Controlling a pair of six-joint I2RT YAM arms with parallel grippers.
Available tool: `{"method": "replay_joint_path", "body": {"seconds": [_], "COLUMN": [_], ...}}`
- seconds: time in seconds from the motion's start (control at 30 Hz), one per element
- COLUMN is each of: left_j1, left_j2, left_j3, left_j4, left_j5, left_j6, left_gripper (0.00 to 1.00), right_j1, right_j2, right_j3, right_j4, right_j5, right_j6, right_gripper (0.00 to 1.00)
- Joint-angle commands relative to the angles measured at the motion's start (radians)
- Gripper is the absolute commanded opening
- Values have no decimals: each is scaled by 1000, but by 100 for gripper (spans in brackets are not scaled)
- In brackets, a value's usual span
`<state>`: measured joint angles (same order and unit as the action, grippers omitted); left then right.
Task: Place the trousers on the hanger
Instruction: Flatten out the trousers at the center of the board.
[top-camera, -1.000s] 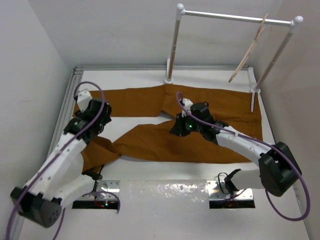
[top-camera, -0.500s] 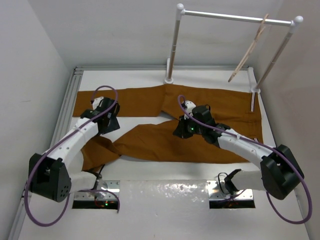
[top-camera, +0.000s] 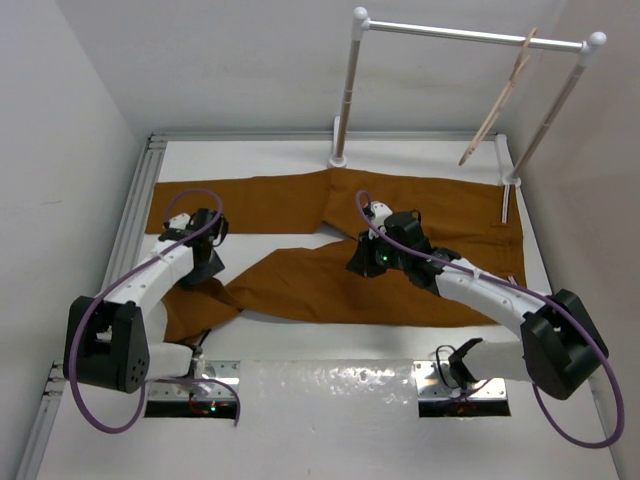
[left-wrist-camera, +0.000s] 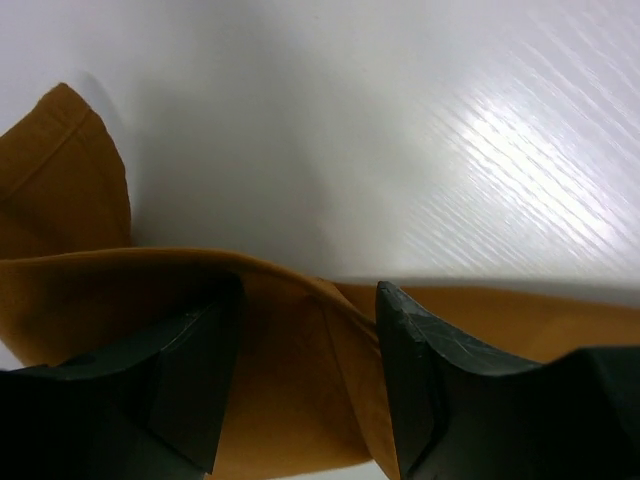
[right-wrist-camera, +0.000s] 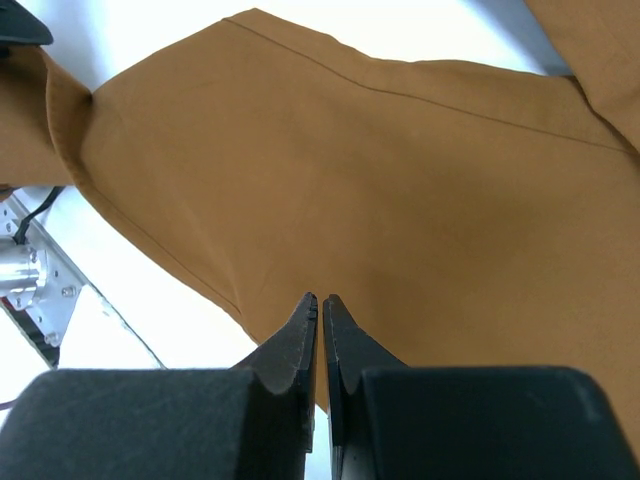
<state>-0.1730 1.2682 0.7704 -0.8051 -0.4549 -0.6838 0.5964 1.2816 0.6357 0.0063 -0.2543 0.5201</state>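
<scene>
Grasp step. Trousers (top-camera: 300, 285) lie flat across bench (top-camera: 250, 155); hanger (top-camera: 495, 105) hangs on rail (top-camera: 470, 35), far-right corner. Left fingers (left-wrist-camera: 200, 350) are wide open, empty, astride a leg fold nr the left edge. Right fingers (right-wrist-camera: 295, 340) are closed above mid-cloth, empty. Next: close left on the fold.

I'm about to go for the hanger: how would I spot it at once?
Find the white clothes rail at the far right corner of the table. The hanger hangs from its bar near the right-hand post. It is thin, pale beige and slanted, unlike the round white posts.
</scene>
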Motion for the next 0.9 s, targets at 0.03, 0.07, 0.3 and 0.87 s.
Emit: {"method": "replay_joint_path", "body": {"seconds": [0.03, 0.07, 0.3, 0.87], "left_j1": [24, 27, 30, -381], "left_j2": [17, 17, 56, -176], "left_j3": [-2, -2, 16, 201], "left_j4": [66, 69, 121, -88], "left_j5": [-56, -56, -30, -103], "left_j6": [-30, -23, 26, -113], "left_gripper": [50, 45, 0, 0], "right_j1": [2, 2, 2, 2], "right_j2": [-21, -19, -14, 28], "right_j3": [-7, -5, 1, -1], "right_j4": [41, 37, 21, 41], "right_j5": [10, 15, 43, 53], "right_j6": [1, 0, -6, -3], "right_gripper": [5, 5, 5, 5]}}
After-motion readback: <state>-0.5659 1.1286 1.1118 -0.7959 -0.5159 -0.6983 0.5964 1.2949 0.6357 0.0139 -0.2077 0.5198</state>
